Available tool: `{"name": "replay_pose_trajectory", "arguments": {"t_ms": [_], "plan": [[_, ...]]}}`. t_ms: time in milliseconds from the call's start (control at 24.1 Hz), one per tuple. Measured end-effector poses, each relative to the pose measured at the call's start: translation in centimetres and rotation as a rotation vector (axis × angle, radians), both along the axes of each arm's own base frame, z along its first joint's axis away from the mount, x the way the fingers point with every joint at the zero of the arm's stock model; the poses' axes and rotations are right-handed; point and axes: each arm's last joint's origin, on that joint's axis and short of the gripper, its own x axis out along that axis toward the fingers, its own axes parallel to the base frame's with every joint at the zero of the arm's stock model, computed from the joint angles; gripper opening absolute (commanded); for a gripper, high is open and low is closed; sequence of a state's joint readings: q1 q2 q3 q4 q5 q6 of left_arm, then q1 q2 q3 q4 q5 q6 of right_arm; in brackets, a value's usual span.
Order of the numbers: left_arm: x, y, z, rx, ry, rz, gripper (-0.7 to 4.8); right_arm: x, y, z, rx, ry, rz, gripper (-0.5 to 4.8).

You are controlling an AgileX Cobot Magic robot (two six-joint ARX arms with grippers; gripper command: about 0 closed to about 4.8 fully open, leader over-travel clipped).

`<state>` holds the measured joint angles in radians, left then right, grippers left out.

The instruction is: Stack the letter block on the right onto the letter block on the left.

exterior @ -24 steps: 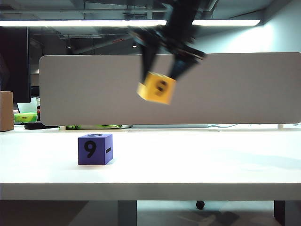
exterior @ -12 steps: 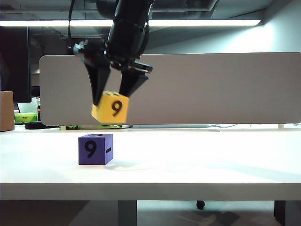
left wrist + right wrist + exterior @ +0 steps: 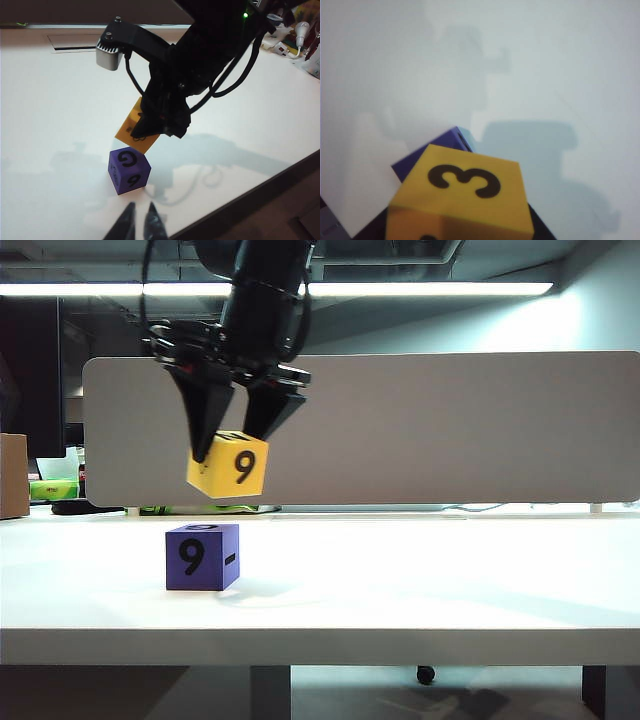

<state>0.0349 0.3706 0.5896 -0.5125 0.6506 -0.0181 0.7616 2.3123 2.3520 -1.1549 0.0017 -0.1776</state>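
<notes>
Right claw point(image 3: 232, 435) pinches the yellow block point(image 3: 229, 465), hanging at twelve o'clock above the purple block point(image 3: 203, 556) on the worktop point(image 3: 420, 580). Left claw point(image 3: 139, 222), pressed nearly together, hovers well away from the purple block.

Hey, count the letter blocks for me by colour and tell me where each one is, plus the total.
Yellow block: 1, in the air, gripped by the right gripper above the purple one.
Purple block: 1, on the table; the left gripper is well away from it with fingers almost together.
Total: 2
</notes>
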Motion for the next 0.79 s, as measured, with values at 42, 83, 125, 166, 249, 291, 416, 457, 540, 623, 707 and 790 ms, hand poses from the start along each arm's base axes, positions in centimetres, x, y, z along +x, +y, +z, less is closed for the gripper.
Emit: {"name": "replay_pose_trajectory", "arguments": {"t_ms": [42,83,125,166,249,291,416,457,540,623,707,790], "plan": [[0.0,0.0,0.0,0.000,0.000,0.000,0.26,-0.1,0.2,0.0,0.006,-0.005,0.004,2.92],[0.0,0.0,0.0,0.000,0.000,0.000,0.26,-0.2,0.6,0.1,0.031,-0.006,-0.021,2.92],[0.0,0.0,0.0,0.000,0.000,0.000,0.26,-0.3,0.8,0.1,0.050,-0.004,-0.047,2.92],[0.0,0.0,0.0,0.000,-0.003,0.000,0.26,-0.2,1.0,0.3,0.102,0.005,-0.121,2.92],[-0.3,0.0,0.1,0.000,-0.014,0.000,0.26,0.2,1.4,0.1,0.177,0.027,-0.220,2.91],[-0.4,0.0,0.1,0.000,-0.020,0.000,0.26,0.3,1.5,-0.1,0.191,0.043,-0.244,2.91],[-1.0,0.0,0.3,0.004,-0.055,0.011,0.26,0.6,1.7,-1.4,0.207,0.116,-0.337,2.90],[-1.1,0.0,0.4,0.006,-0.061,0.016,0.26,0.6,1.8,-1.9,0.198,0.133,-0.350,2.90],[-1.4,0.1,0.5,0.016,-0.083,0.053,0.26,0.5,1.7,-2.5,0.170,0.165,-0.376,2.79],[-1.5,0.1,0.5,0.023,-0.086,0.082,0.26,0.4,1.6,-2.5,0.161,0.174,-0.388,2.68],[-1.4,0.2,0.5,0.030,-0.084,0.108,0.26,0.4,1.6,-2.5,0.166,0.172,-0.404,2.68],[-1.4,0.2,0.5,0.031,-0.080,0.113,0.26,0.4,1.5,-2.5,0.158,0.180,-0.414,2.69]]}}
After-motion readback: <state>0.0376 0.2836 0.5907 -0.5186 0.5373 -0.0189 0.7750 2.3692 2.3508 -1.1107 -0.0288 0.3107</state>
